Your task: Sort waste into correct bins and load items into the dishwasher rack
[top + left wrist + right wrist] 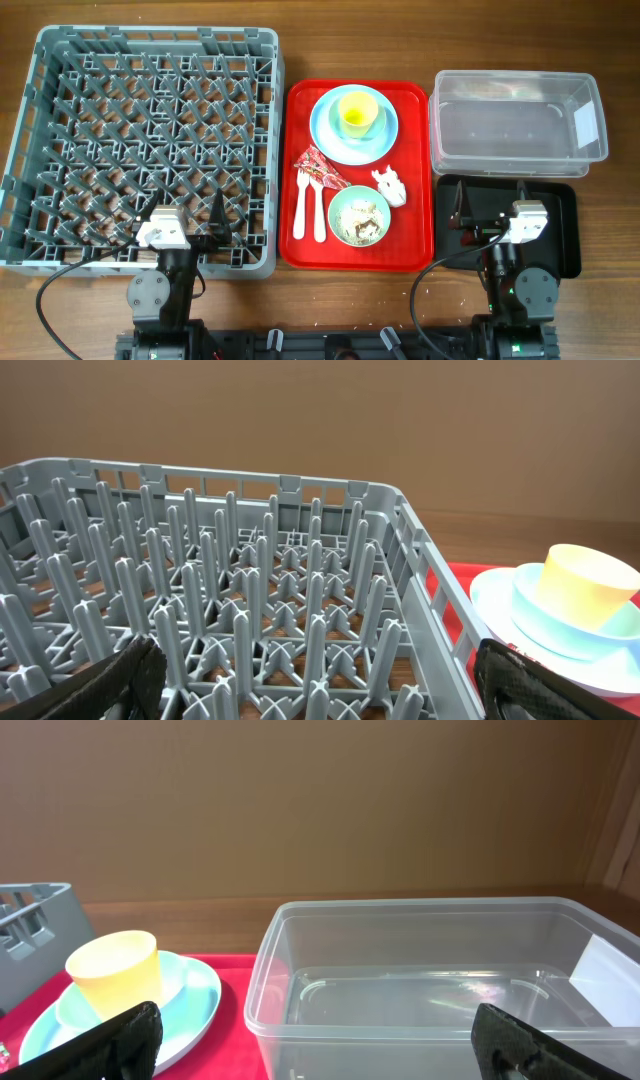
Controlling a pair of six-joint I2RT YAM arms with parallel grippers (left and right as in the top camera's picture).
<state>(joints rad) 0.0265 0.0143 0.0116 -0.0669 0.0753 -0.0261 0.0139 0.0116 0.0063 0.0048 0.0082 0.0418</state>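
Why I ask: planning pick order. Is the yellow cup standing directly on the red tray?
No, the yellow cup stands inside the pale bowl on the blue plate.

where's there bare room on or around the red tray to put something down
The clear tub is empty and the dishwasher rack holds no dishes. Bare wood lies above the red tray, between rack and tub. On the tray, the lower right corner is bare; its middle is crowded with wrapper, tissue and mint-green bowl.
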